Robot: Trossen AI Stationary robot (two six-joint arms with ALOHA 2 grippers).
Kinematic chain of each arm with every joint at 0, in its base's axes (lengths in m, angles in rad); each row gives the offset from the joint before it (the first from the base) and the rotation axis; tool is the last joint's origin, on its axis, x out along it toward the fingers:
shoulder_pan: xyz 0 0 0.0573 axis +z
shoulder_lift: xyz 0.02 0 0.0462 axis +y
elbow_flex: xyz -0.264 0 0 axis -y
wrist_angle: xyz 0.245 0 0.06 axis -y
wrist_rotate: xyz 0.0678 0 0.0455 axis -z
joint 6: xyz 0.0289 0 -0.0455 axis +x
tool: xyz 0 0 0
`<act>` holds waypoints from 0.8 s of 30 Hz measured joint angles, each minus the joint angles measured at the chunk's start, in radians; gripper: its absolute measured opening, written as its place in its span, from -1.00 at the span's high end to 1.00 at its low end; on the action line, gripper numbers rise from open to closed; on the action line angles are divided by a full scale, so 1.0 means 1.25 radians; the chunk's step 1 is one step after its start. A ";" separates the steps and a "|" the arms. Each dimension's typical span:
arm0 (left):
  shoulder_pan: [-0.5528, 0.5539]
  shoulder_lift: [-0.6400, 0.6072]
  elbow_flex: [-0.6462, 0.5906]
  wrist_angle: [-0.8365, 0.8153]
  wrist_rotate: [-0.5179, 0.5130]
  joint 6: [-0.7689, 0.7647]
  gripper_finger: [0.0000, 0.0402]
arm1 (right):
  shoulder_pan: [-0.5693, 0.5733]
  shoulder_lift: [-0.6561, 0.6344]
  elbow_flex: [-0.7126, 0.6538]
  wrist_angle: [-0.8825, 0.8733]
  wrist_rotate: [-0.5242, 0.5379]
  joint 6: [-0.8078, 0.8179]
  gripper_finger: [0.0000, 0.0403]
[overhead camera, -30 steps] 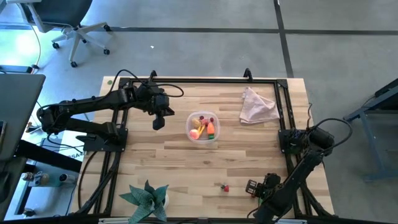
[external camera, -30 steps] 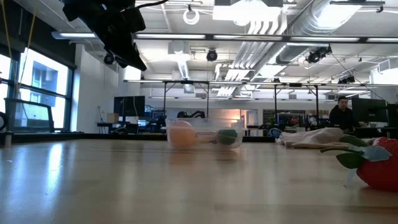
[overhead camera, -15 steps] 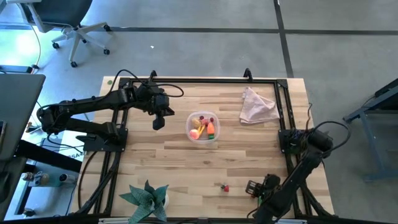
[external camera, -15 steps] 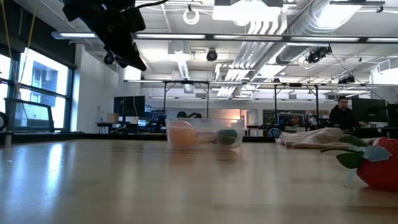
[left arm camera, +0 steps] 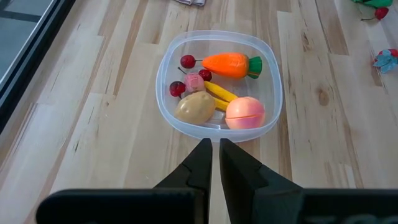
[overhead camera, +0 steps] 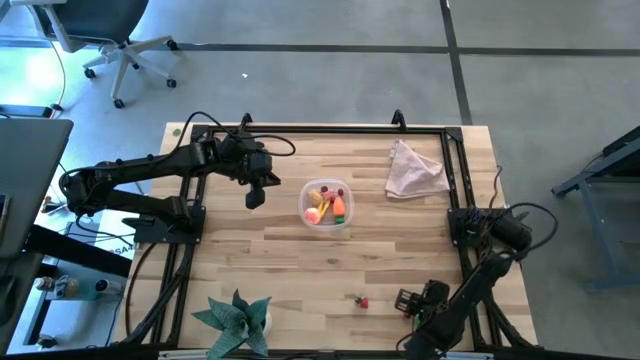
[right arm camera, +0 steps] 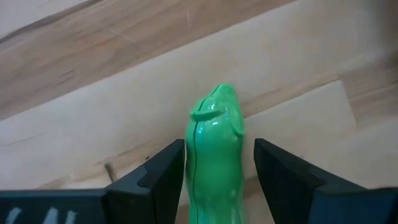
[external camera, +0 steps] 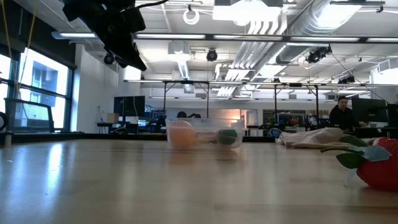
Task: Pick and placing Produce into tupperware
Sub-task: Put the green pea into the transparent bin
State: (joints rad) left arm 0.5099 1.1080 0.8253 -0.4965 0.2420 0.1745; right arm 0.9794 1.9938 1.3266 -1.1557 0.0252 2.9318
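Mostly done: carrot (left arm camera: 231,64), potato (left arm camera: 194,107) and cherries (left arm camera: 186,61) inside tupperware (overhead camera: 326,205) at table centre, red piece (overhead camera: 361,301) loose toward five o'clock, green pepper (right arm camera: 214,149) between wide right gripper (right arm camera: 214,165) fingers, left gripper (left arm camera: 214,152) pinched, empty.

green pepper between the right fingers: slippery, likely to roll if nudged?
Probably slippery: the green pepper looks glossy and hard. Its rounded, elongated body may roll sideways if pushed. The right gripper stands open around it, with small gaps both sides, so a centred close seems feasible.
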 joint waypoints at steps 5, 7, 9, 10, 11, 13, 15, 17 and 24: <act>0.000 0.000 0.000 0.000 0.000 0.000 0.89 | -0.004 0.013 0.000 0.000 0.015 -0.009 0.08; 0.000 0.000 0.000 0.000 0.000 0.000 0.89 | -0.008 0.013 0.000 0.001 0.016 -0.013 0.08; 0.000 0.000 0.000 0.000 0.000 0.000 0.89 | -0.012 0.013 0.000 0.002 0.017 -0.015 0.08; 0.000 0.000 0.000 0.000 0.000 0.000 0.89 | -0.014 0.013 0.000 0.005 0.017 -0.015 0.08; 0.000 0.000 0.000 0.000 0.000 0.000 0.89 | -0.015 0.013 0.000 0.009 0.016 -0.016 0.08; 0.000 0.000 0.000 0.000 0.000 0.000 0.89 | -0.018 0.016 0.000 0.013 0.017 -0.023 0.08; 0.000 0.000 0.000 0.000 0.000 0.000 0.89 | -0.020 0.016 0.000 0.013 0.015 -0.027 0.08; 0.000 0.000 0.000 0.000 0.000 0.000 0.89 | -0.020 0.016 0.000 0.013 0.014 -0.027 0.08; 0.000 0.000 0.000 0.000 0.000 0.000 0.89 | -0.020 0.019 0.000 0.014 0.012 -0.029 0.08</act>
State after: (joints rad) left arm 0.5099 1.1081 0.8251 -0.4966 0.2424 0.1745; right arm 0.9539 2.0178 1.3266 -1.1385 0.0399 2.8960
